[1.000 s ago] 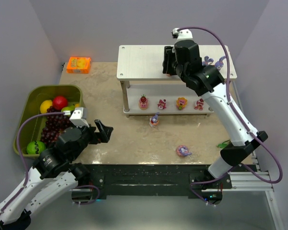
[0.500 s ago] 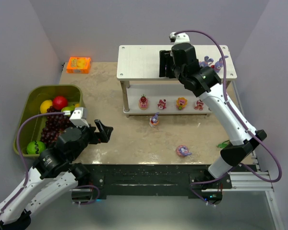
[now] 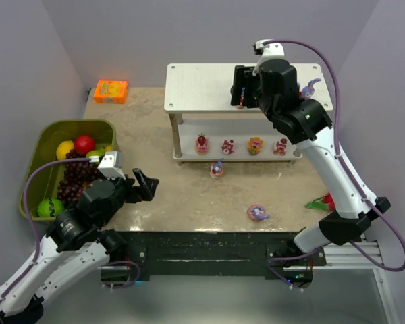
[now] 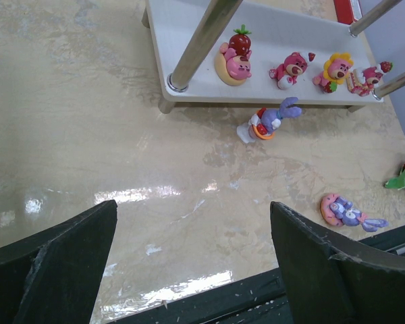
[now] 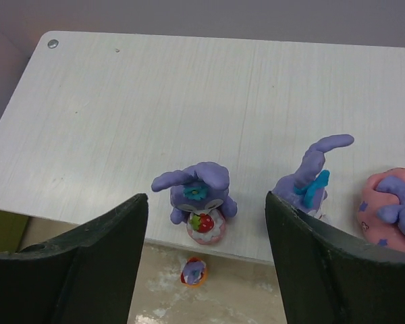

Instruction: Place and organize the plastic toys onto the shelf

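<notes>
Overhead, my right arm (image 3: 324,152) covers the right-hand part of the top board of the shelf (image 3: 196,84), so only a purple ear (image 3: 311,85) pokes out beyond it. Through the right wrist camera, the right jaws stand open and hold nothing. One finger sits either side of a standing bunny (image 5: 198,197) at the board's front edge, with gaps on both sides. A second bunny (image 5: 309,177) is half hidden behind the right finger, and a third bunny (image 5: 391,210) on a pink base is cut off by the frame. Four cake figures (image 4: 288,67) line the lower board. An upright bunny (image 4: 270,120) stands on the counter (image 3: 182,196) just in front of the shelf, and a fallen bunny (image 4: 347,210) lies near the counter's front edge. The left jaws gape wide and empty near the counter's front edge, on its left side. The orange box (image 3: 111,90) at the far left corner has print too small for me to read.
</notes>
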Motion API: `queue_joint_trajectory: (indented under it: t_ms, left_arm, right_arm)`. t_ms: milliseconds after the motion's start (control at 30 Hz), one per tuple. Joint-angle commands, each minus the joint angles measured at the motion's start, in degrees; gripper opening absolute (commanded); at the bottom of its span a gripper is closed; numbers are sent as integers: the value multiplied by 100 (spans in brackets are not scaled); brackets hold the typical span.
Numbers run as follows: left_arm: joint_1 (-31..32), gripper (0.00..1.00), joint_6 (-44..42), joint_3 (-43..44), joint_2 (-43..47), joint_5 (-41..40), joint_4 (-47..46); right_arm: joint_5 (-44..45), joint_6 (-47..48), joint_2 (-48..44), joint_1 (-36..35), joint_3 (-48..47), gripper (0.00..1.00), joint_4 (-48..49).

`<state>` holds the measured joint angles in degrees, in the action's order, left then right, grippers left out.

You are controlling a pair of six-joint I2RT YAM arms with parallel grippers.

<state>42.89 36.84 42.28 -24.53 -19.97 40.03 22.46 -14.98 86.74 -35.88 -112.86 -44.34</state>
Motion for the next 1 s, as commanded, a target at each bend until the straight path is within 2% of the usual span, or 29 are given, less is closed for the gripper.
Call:
queue_joint_trajectory:
  t_ms: [0, 100, 233, 267, 467, 500, 600, 767, 967]
  left_arm:
    - [35, 99, 7, -27, -16, -95, -127]
    - [26, 100, 7, -27, -16, -95, -127]
    - [26, 99, 16, -27, -34, -95, -118]
    - [26, 100, 8, -18, -25, -95, -127]
    - [26, 100, 8, -27, -25, -95, -127]
    - [26, 100, 7, -27, -42, -95, -127]
    - [26, 99, 16, -27, -34, -95, -127]
    - [35, 99, 7, -27, -34, -104, -127]
    - [35, 99, 16, -27, -34, -113, -110]
  right_arm:
    - [-285, 39, -227, 2, -87, 73, 294]
    - [-391, 22, -403, 2, 44, 71, 399]
    - [-453, -5, -675, -7, 334, 64, 505]
    - [-462, -13, -745, 2, 387, 56, 522]
    - [-514, -66, -1097, 2, 1011, 33, 601]
    - [-514, -75, -1115, -7, 1081, 24, 610]
    - [-523, -93, -1168, 2, 1362, 12, 645]
    - [-567, -136, -1080, 2, 1530, 3, 716]
    - [-594, -172, -966, 2, 1653, 1, 847]
